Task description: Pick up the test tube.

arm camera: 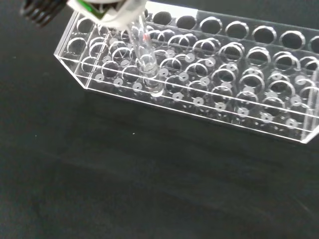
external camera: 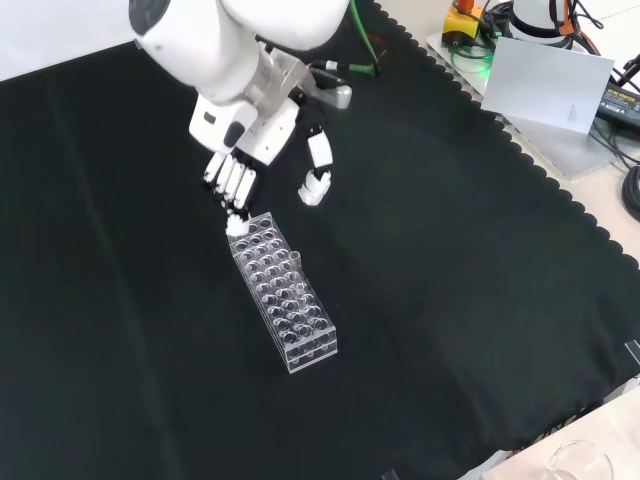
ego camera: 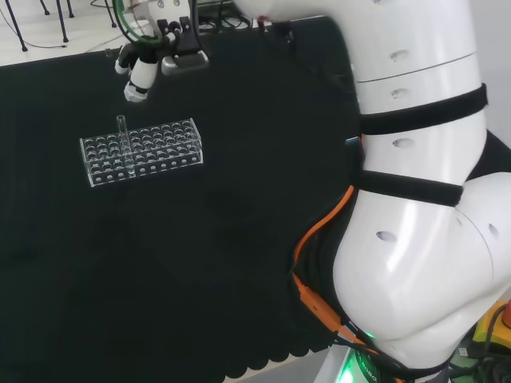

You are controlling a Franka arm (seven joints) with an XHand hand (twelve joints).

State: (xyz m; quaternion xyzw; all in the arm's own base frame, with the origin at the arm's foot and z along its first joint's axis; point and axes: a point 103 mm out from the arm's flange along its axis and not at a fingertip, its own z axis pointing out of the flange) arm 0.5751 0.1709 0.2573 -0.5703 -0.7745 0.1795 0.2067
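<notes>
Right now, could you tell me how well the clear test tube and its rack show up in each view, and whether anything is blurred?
Head view: the test tube is a faint outline above the rack. Front view: the tube's rim barely shows against the black cloth. Wrist view: rack holes glint with small highlights, the tube is clearest here, and the robot hand at the frame edge is blurred.

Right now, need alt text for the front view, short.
A black and white hand hangs open above the far end of a clear rack on black cloth, holding nothing. One test tube stands upright in the rack.
</notes>
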